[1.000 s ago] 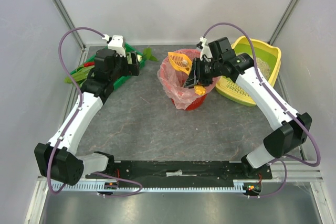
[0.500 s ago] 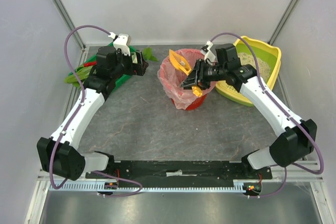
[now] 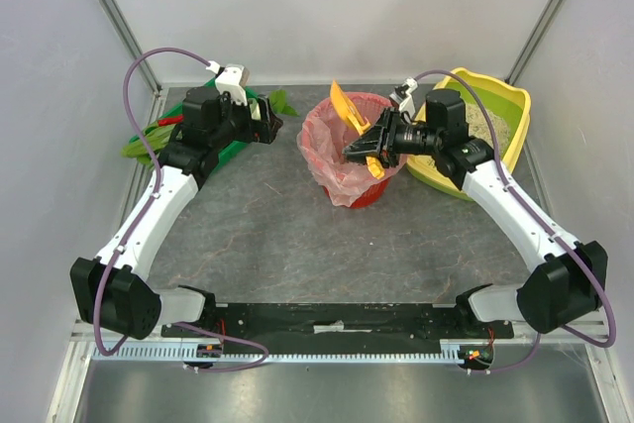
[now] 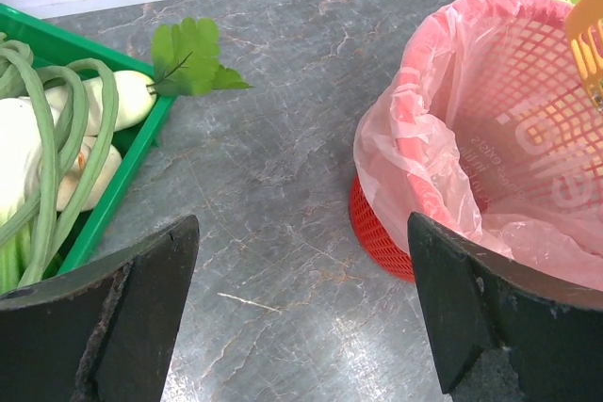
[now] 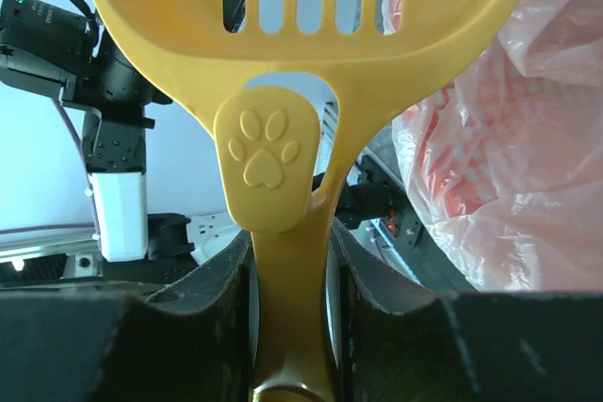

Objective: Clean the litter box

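Scoop, yellow, slotted: clamped by its handle in right hand and tipped steeply over the red basket with pink bag.

Litter box: far-right corner of tabletop.

Left hand: spread wide, empty, near green tray.

Risk: the thin handle could swivel in the grip, and any clumps could land outside the bag rim.

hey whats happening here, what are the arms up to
The right gripper is clamped on the handle of a yellow slotted litter scoop, holding it tilted over the red basket lined with a pink bag. The yellow litter box sits just behind that arm, with litter in it. The left gripper is open and holds nothing, hovering between the green tray of vegetables and the basket.
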You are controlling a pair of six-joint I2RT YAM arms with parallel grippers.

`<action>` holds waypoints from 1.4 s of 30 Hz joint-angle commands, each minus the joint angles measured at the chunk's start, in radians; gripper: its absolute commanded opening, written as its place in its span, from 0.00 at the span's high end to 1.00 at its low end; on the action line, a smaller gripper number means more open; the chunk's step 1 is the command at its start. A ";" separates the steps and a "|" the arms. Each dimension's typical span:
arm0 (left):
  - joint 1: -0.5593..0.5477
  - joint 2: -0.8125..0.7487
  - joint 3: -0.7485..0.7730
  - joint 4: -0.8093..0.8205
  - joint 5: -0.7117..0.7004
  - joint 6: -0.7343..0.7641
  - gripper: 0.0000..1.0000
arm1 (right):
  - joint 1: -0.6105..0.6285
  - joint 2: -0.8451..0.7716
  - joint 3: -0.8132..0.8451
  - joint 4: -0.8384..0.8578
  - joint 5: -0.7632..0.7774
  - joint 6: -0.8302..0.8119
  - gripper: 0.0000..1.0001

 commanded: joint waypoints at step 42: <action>0.004 -0.042 0.000 0.043 -0.038 0.007 0.03 | 0.000 -0.108 -0.493 1.200 -0.015 1.163 1.00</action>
